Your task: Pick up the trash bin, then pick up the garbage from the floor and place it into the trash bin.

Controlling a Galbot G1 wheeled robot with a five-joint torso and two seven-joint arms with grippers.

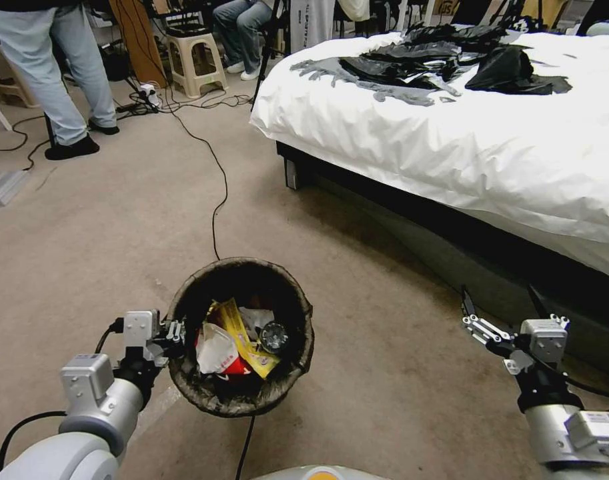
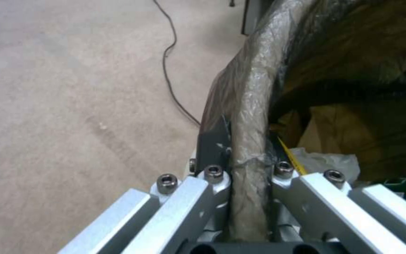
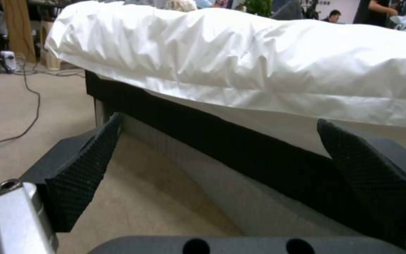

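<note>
The trash bin, lined with a dark bag folded over its rim, hangs above the carpet at the lower middle of the head view. My left gripper is shut on its left rim; the left wrist view shows the bagged rim pinched between the fingers. Inside lie pieces of garbage: a yellow wrapper, a red-and-white carton, white paper and a dark round item. My right gripper stands open and empty at the lower right, close to the bed's side, its black pads spread wide.
A bed with a white cover and dark bags on top fills the right. A black cable runs across the carpet toward the bin. A person's legs, a stool and more cables stand at the back left.
</note>
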